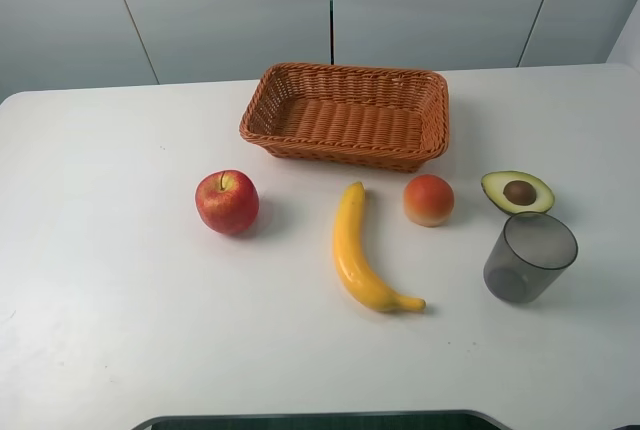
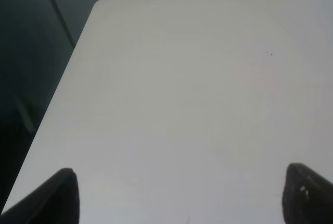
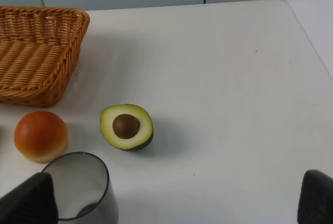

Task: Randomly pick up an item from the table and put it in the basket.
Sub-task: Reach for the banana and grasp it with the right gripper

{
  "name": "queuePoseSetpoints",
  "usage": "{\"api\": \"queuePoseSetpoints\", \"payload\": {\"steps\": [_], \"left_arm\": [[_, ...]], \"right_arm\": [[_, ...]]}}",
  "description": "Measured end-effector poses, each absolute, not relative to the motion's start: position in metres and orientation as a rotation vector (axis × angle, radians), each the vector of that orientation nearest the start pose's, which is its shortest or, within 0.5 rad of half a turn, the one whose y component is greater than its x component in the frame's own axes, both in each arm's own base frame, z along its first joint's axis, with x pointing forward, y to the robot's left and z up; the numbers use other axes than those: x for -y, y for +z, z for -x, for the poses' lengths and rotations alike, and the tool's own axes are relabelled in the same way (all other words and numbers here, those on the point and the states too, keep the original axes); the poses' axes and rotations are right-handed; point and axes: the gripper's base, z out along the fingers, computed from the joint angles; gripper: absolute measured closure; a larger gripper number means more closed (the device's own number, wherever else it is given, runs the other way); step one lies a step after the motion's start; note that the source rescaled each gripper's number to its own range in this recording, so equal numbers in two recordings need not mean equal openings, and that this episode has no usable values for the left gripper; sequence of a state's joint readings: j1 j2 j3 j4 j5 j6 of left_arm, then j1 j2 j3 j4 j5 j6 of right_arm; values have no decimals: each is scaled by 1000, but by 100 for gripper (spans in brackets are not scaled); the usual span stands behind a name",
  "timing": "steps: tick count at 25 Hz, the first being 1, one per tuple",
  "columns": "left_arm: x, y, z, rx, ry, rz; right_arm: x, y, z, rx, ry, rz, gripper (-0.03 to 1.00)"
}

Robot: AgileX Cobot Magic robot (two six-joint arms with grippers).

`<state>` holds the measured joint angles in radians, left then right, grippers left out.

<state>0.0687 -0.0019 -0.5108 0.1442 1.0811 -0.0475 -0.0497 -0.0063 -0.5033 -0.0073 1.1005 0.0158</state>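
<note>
The yellow banana [image 1: 358, 255] lies on the white table [image 1: 120, 300] in front of the orange-brown wicker basket [image 1: 340, 155], its dark tip toward the near side. The basket holds nothing; one end of it also shows in the right wrist view [image 3: 31, 62]. Neither gripper shows in the exterior high view. My left gripper [image 2: 182, 185] is open and empty over bare table near a rounded corner. My right gripper [image 3: 177, 190] is open and empty, on the near side of the avocado and cup. The banana is out of both wrist views.
A red apple [image 1: 227, 201] sits left of the banana. A round orange-pink peach [image 1: 428, 199] [image 3: 40, 134], a halved avocado [image 1: 518, 191] [image 3: 126, 126] and a grey translucent cup [image 1: 529, 256] [image 3: 83, 187] stand to its right. A dark edge [image 1: 320, 420] runs along the table's front.
</note>
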Motion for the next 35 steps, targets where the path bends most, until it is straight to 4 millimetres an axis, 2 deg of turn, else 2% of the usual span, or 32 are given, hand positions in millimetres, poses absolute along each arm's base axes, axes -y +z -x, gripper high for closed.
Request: {"api": "queuePoseSetpoints", "payload": {"steps": [29, 35], "left_arm": [[-11, 279, 9, -2045, 186, 128], [-11, 279, 9, -2045, 186, 128]], "right_arm": [[0, 275, 8, -2074, -30, -68, -3], [-4, 276, 1, -2134, 45, -67, -3]]}}
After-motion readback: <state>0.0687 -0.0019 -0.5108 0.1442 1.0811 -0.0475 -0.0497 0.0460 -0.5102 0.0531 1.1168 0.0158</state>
